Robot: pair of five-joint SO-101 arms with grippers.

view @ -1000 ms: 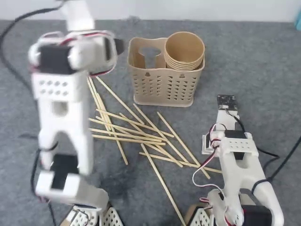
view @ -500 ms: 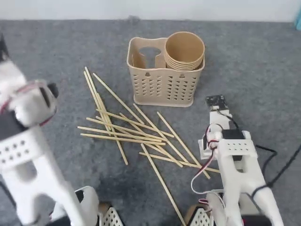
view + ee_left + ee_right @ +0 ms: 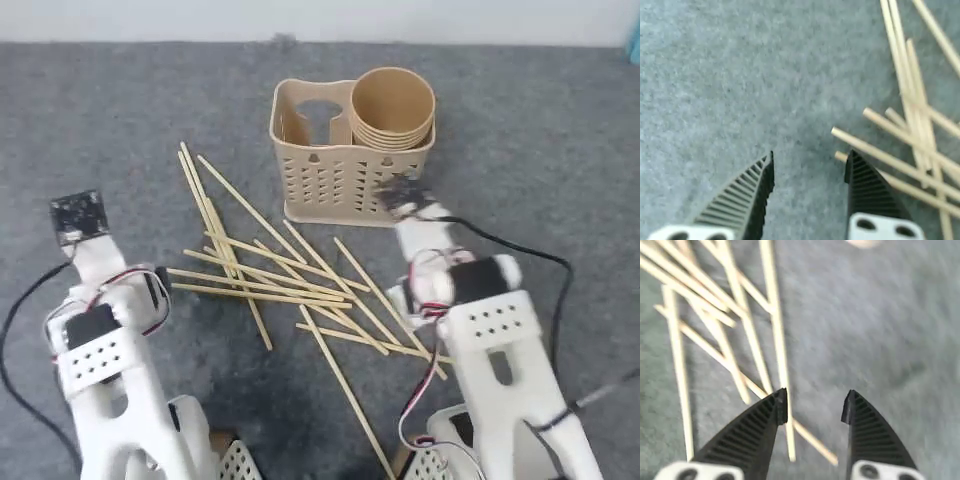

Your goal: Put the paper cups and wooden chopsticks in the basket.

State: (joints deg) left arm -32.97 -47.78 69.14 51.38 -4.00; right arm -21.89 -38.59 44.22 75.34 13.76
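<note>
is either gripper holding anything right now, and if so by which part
Nothing is held. The left gripper and the right gripper are both open with nothing between their fingers, and the chopsticks lie loose, ungripped.

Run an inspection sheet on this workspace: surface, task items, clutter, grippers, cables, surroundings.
Surface: grey carpet.
Job's things: paper cups stacked in the basket's right compartment; wooden chopsticks loose on the carpet before the basket.
Clutter: nothing seen.
Grippers: left gripper open, empty, beside chopstick ends; right gripper open, empty, over chopsticks.
Cables: black cable loops beside right arm; second black cable by left arm.
Surroundings: pale wall strip along far edge.
</note>
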